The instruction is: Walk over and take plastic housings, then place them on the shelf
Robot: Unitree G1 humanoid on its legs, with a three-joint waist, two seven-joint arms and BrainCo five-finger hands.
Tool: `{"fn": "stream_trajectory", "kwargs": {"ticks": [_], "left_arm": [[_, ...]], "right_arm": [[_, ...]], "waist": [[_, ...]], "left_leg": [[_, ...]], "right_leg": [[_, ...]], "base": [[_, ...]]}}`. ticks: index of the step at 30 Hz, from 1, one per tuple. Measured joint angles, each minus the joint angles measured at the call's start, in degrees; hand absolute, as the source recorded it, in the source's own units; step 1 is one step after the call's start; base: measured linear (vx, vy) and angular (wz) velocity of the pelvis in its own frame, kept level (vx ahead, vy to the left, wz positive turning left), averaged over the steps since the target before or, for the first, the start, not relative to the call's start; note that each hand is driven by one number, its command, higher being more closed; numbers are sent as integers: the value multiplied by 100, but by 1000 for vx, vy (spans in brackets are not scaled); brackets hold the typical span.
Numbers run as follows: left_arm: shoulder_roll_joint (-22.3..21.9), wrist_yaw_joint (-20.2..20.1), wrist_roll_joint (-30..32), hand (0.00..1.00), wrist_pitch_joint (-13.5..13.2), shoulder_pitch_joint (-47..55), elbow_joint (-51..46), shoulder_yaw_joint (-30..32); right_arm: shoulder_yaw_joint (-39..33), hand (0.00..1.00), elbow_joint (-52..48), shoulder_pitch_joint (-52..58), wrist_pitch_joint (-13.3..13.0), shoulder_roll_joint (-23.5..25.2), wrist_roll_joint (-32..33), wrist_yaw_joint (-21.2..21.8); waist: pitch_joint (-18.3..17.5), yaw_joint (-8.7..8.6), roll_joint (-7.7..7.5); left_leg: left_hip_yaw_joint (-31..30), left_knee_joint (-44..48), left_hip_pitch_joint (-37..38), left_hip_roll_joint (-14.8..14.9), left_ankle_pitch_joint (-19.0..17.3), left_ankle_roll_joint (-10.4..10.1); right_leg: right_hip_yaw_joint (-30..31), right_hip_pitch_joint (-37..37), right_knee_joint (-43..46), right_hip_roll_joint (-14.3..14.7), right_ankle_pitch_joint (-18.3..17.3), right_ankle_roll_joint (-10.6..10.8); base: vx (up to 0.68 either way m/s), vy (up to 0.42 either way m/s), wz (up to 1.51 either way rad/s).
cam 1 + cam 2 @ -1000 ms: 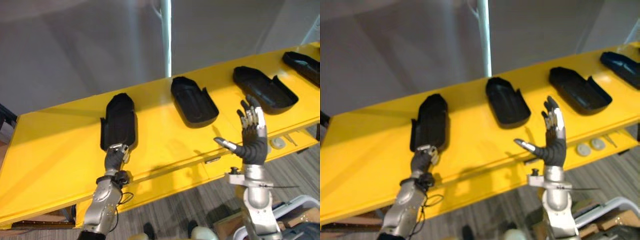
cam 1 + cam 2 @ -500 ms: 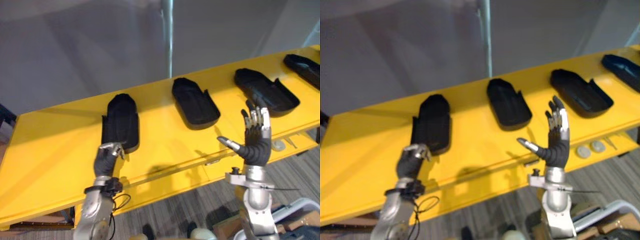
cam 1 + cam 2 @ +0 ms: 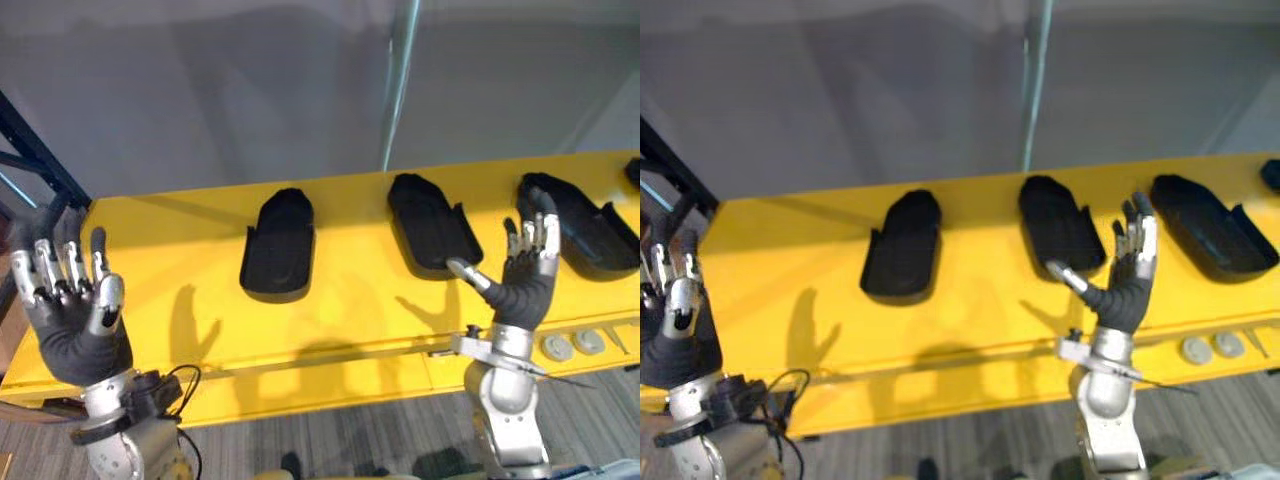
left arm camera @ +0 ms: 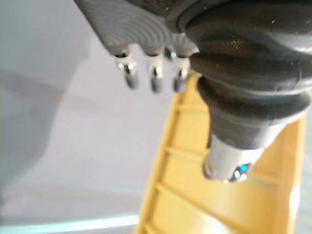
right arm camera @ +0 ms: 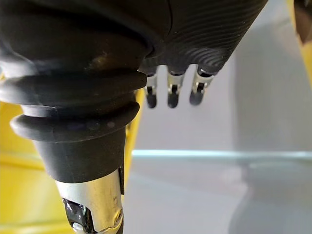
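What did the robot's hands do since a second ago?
The left hand came off the near end of the leftmost black housing, pulled back toward the robot and opened wide. The right hand stayed raised and open. That housing and the other housings stayed on the yellow shelf; the camera itself shifted.

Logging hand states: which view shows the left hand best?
Left eye view: the left hand is whole, fingers straight, empty. Right eye view crops it at the edge; its wrist view catches cover and fingertips.
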Motion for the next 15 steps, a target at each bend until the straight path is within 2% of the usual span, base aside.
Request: {"fn": "stream_trajectory", "kwargs": {"ticks": [1,3,5,7,10,13,14,15], "left_arm": [[1,36,28,0,0,-35,7,-108],[9,120,99,0,6,-175,123,-451],[42,189,143,0,10,-349,354,-684],[143,368,167,0,26,-608,700,-963],[260,590,202,0,52,-848,921,-1182],[266,998,424,0,169,-1106,1148,-1289],[259,1066,444,0,203,-1114,1144,-1282],[233,1198,449,0,220,-1094,1133,-1260]], "right_arm": [[-55,0,0,78,8,12,-1,-28],[-258,0,-3,386,30,81,-4,-167],[-461,0,-18,644,28,111,-1,-222],[-743,0,-141,988,25,111,47,-216],[-1036,0,-182,1275,-69,112,55,-186],[-1240,0,-178,1470,-388,104,323,31],[-1241,0,-178,1472,-446,95,377,103],[-1226,0,-179,1436,-546,67,408,233]], "waist": [[0,-31,0],[-8,-262,-1],[-47,-400,3],[-61,-587,-4],[-66,-780,-13],[-76,-904,14],[-76,-896,15],[-83,-833,29]], "left_leg": [[92,0,25,8,-12,-3],[497,5,190,44,-110,-13],[864,75,256,89,-224,-29],[1294,227,297,156,-384,-51],[1789,487,306,276,-590,-108],[1961,958,247,397,-873,-133],[1838,1128,190,435,-950,-76],[1425,1412,73,482,-1101,42]], "right_leg": [[101,-33,24,5,6,1],[487,-92,36,42,50,1],[852,-177,11,100,132,-1],[1276,-317,-8,169,208,6],[1758,-430,-103,275,314,19],[2161,-532,-148,432,382,0],[2259,-535,-187,463,425,-25],[2483,-553,-280,511,479,-2]], "base": [[51,39,-72],[40,43,-87],[25,40,-103],[-21,31,-109],[-21,5,-89],[-29,-39,-77],[-21,-59,-85],[-19,-51,-84]]}}
